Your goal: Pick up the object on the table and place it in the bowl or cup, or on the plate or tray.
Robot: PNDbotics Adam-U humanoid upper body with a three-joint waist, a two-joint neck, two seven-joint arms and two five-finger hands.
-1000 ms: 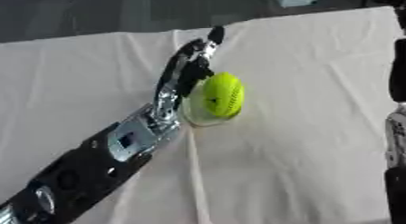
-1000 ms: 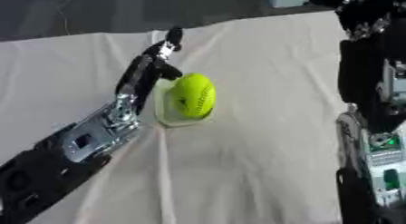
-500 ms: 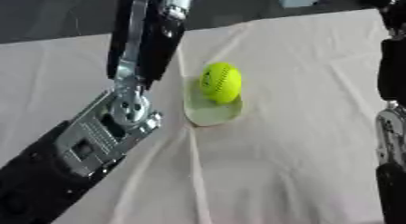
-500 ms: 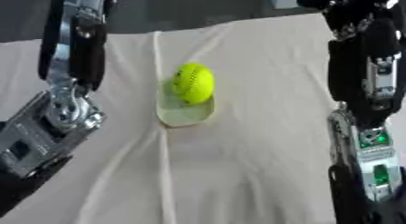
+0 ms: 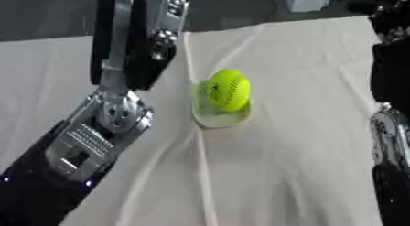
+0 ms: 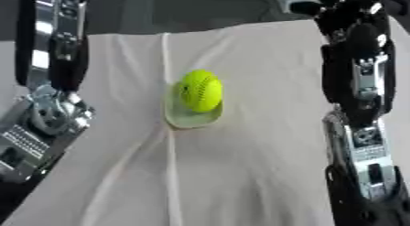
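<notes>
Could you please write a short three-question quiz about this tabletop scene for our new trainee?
1. True or false: the yellow-green ball lies directly on the cloth, with nothing under it.
2. Multiple choice: the left arm stands
A. above the ball, touching it
B. to the ball's left, clear of it
C. under the cloth
3. Fill in: the ball sits on a small pale ____.

Key
1. False; it rests on a small pale dish.
2. B; bare cloth shows between the left arm and the ball.
3. dish
</notes>
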